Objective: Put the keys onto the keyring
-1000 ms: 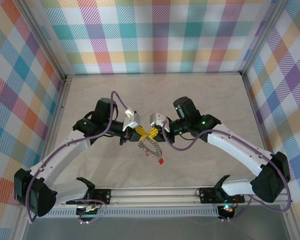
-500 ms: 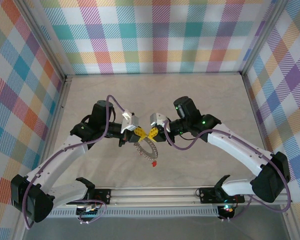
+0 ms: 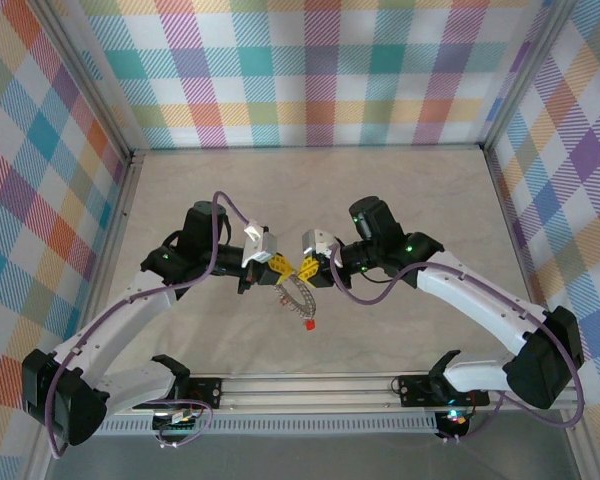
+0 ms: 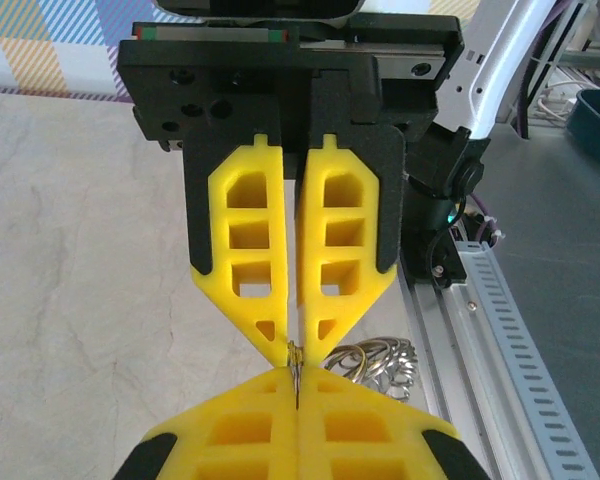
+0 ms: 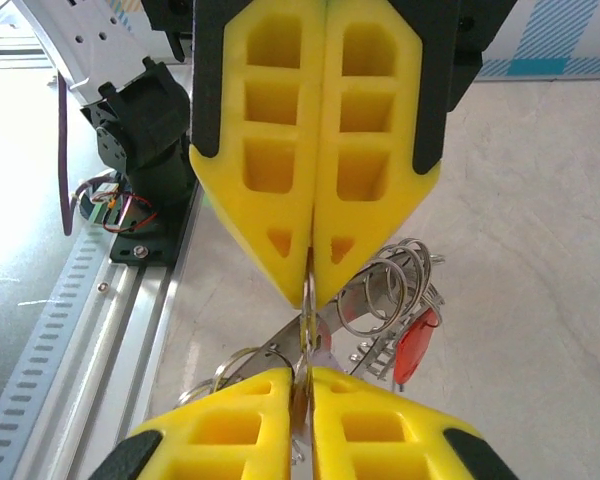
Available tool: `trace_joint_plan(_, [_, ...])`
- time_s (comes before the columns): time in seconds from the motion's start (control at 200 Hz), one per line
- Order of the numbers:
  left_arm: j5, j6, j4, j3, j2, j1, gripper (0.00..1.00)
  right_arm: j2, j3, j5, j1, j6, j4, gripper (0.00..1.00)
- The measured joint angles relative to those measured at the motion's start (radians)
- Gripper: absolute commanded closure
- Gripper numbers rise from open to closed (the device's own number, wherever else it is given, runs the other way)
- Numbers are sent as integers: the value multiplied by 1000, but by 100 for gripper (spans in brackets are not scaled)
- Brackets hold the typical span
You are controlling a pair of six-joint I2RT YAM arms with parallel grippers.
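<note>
The two grippers meet tip to tip above the middle of the table. My left gripper [image 3: 284, 267] is shut on a thin metal loop of the keyring [image 3: 297, 297]. My right gripper [image 3: 301, 270] is slightly open around the same loop from the other side. The silvery keyring hangs below them, with a red key [image 3: 308, 325] at its lowest point. In the left wrist view my left gripper [image 4: 296, 380] faces the right gripper [image 4: 298, 348], with coiled rings of the keyring [image 4: 382, 362] beside them. In the right wrist view my right gripper [image 5: 306, 376] is around the keyring [image 5: 380, 290] below the left gripper [image 5: 311, 296], with the red key [image 5: 417, 345] dangling to the right.
The aluminium rail [image 3: 310, 385] with both arm bases runs along the near edge. Checked walls [image 3: 310, 70] close the table on three sides. The beige tabletop [image 3: 400, 190] lies open around the grippers.
Both grippers have stayed almost in place. The keyring and red key have swung left under them. The left jaws stay closed, the right ones slightly open.
</note>
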Motion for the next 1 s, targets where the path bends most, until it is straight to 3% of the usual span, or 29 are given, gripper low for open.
trace_joint_plan(0.325, [-3, -53, 77, -42, -14, 0, 100, 25, 0, -13, 0, 20, 18, 100])
trace_joint_plan(0.67, [-58, -174, 233, -131, -60, -6, 100, 58, 2, -17, 1, 26, 45, 100])
trace_joint_plan(0.74, [-64, -184, 244, -134, -60, -8, 100, 62, 2, -16, 1, 27, 48, 88])
trace_joint_plan(1.0, [-63, -196, 278, -134, -55, -9, 100, 60, 2, -6, 13, 25, 58, 81])
